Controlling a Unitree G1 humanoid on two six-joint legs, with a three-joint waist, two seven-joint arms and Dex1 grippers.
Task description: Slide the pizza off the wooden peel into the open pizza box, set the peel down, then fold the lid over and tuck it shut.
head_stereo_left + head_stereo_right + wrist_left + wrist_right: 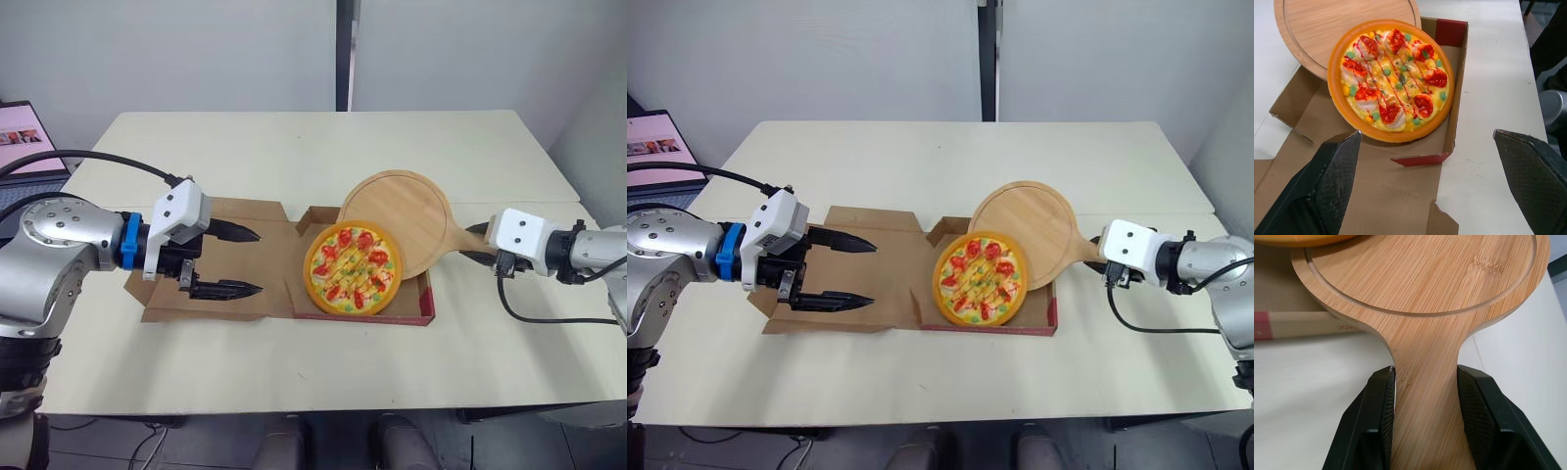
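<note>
- Pale table [294, 147] bears the open pizza box [245, 211]
- Pizza [353, 267] lies in its tray, far edge overlapping the wooden peel [402, 211]
- Right gripper [1425, 377] clamps the peel's handle
- Left gripper [261, 261] hovers over the lid, fingers wide apart, empty

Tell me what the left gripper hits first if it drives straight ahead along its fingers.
The left gripper, open above the flat lid, points at the pizza box. The pizza likely comes first; the gripper rides higher than the near wall.
</note>
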